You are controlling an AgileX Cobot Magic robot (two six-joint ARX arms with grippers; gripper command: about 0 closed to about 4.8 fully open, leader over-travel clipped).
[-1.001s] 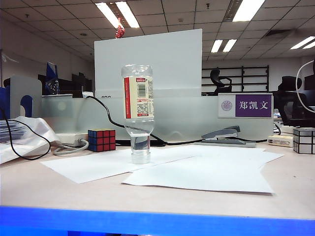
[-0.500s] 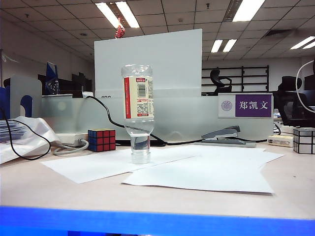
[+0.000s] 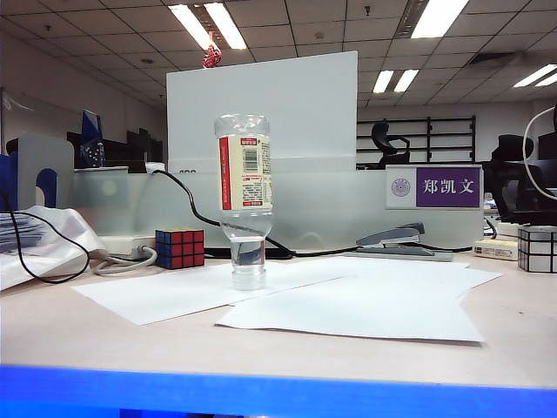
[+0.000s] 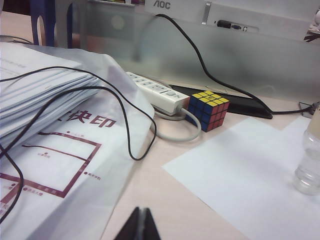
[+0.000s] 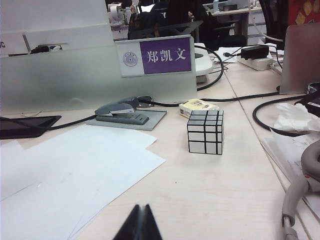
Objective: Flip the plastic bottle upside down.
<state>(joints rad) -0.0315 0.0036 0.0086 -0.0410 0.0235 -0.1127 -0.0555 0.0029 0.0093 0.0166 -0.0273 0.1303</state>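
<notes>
Bottle [image 3: 244,198] stands cap-down on the counter [image 3: 104,335]; flip apparently done. Left claw [image 4: 141,225] and right claw [image 5: 141,223], both closed and empty, need only stay clear.

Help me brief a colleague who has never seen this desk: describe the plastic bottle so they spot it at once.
Start at the white sheets of paper spread across the middle of the desk, in front of the frosted partition. The plastic bottle stands on the left sheet, right of the colourful Rubik's cube. It is clear, balanced cap-down, far taller than the cube, with a pale label, red stripe and barcode.
</notes>
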